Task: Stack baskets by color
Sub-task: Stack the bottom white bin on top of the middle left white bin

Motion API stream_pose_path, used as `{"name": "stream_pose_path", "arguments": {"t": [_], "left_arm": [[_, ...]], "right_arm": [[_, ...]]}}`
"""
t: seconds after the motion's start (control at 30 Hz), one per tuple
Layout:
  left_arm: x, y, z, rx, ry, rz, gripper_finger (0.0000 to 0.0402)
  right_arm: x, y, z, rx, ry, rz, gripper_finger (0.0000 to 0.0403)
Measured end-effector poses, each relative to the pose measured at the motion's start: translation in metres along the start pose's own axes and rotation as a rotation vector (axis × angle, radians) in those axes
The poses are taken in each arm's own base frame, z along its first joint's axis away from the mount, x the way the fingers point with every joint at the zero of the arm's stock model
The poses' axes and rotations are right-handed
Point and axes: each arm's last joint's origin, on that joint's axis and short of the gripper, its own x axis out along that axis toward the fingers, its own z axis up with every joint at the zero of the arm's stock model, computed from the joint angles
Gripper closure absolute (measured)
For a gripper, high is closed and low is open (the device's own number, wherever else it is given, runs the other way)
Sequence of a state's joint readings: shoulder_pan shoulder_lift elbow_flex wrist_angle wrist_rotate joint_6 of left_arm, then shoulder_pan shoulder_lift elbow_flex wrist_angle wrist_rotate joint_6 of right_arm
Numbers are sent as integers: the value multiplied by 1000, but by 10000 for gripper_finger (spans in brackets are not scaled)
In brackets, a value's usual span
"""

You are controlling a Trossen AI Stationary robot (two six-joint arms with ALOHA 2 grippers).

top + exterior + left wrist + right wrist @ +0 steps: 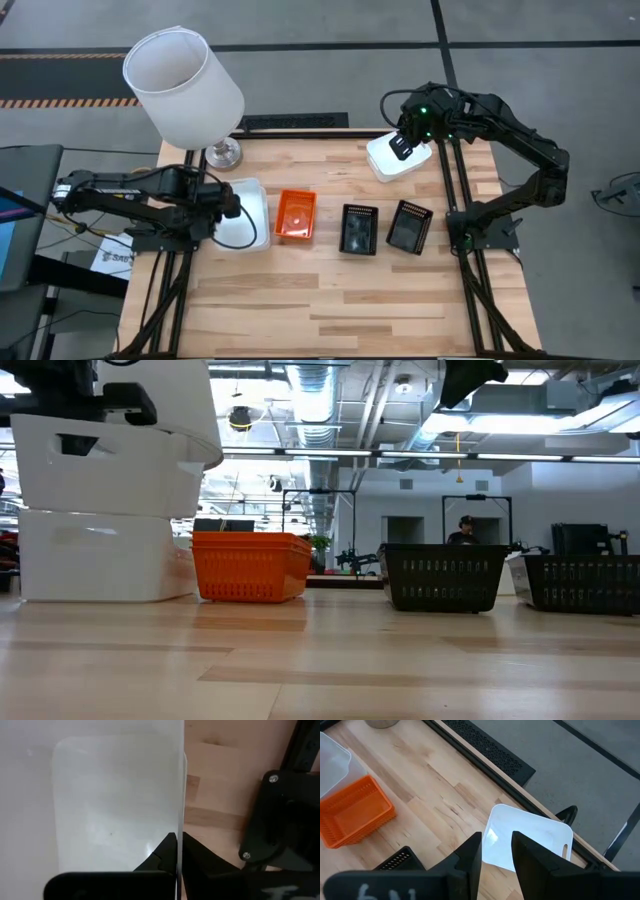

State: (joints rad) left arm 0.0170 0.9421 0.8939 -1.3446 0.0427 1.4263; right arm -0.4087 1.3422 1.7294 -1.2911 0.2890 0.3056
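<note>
My left gripper [232, 207] is shut on a white basket [252, 215] at the table's left. In the low view this basket [100, 460] sits directly over a second white basket [95, 555] that stands on the table; whether the two touch I cannot tell. A third white basket [385, 162] stands at the far right, with my right gripper [403, 147] open well above it, holding nothing. An orange basket [296, 215] and two black baskets [359, 229] [409, 226] stand in a row across the table's middle. My left gripper pinches the white basket's thin side wall [179, 815], the one toward the table's left edge. One finger [162, 852] is inside the basket and one [197, 852] outside. The fingers come from above, pointing down. The basket stays upright, roughly level, over the lower white basket.
A big white lampshade [183, 85] on a metal foot [222, 153] stands at the far left corner, close to my left arm. The near half of the wooden table [330, 310] is bare wood.
</note>
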Motion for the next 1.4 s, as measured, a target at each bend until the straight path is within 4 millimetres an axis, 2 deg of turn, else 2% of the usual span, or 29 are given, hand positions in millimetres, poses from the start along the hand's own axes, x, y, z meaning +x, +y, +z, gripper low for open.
{"name": "stream_pose_path", "arguments": {"t": [0.27, 0.43, 0.77, 1.07, 1.4], "left_arm": [[4, -1, -1, 12, 29, -9, 401], [4, -1, -5, 36, 109, 1, 401], [4, -1, -4, 9, 28, -8, 402], [12, -1, -5, 19, 42, -8, 402], [11, -1, -5, 16, 27, 13, 401]], "right_arm": [[0, 0, 0, 1, 0, 0, 274], [0, 0, 0, 0, -1, 0, 274], [0, 0, 0, 1, -1, 0, 274], [0, 0, 0, 1, -1, 0, 274], [0, 0, 0, 1, -1, 1, 274]]}}
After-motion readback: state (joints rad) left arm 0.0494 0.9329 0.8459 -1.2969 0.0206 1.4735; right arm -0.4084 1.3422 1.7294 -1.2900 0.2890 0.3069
